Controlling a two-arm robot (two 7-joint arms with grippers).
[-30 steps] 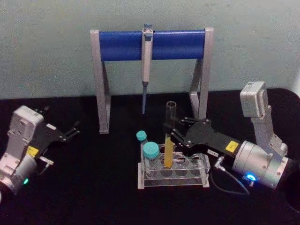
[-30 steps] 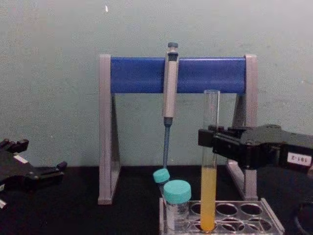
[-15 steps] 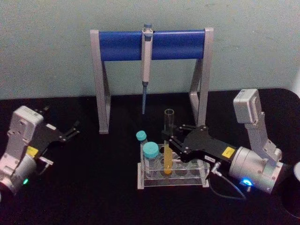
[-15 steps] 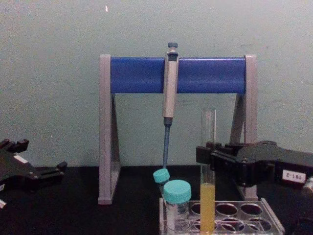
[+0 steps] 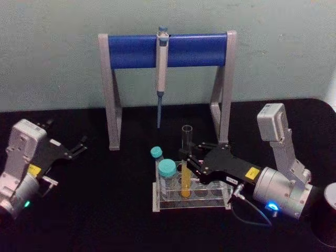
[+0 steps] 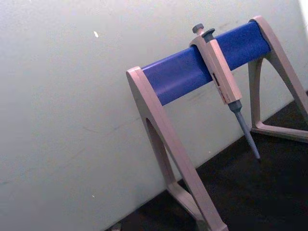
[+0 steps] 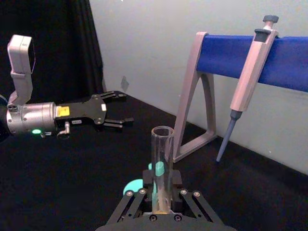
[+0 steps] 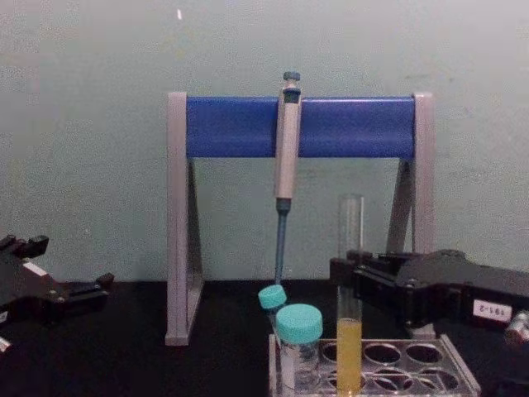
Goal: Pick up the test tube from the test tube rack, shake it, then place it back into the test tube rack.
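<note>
Glass test tube (image 5: 186, 137) sits in test tube rack (image 5: 192, 205) — right pincer (image 5: 190, 159) grips it; left pincer (image 5: 81, 145) splayed, well apart.

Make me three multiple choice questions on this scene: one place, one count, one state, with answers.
1. Where is the pipette?
A. hanging on the stand
B. flat on the table
C. in a person's hand

2. How many teal-capped vials stand in the rack?
A. one
B. two
C. four

3. What is the right gripper doing?
A. shut on the test tube
B. open, holding nothing
C. gripping a vial

Answers: 1 A, it hangs tip down from the blue bar; 2 B, two teal caps show at the rack's left end; 3 A, its fingers clamp the tube.
</note>
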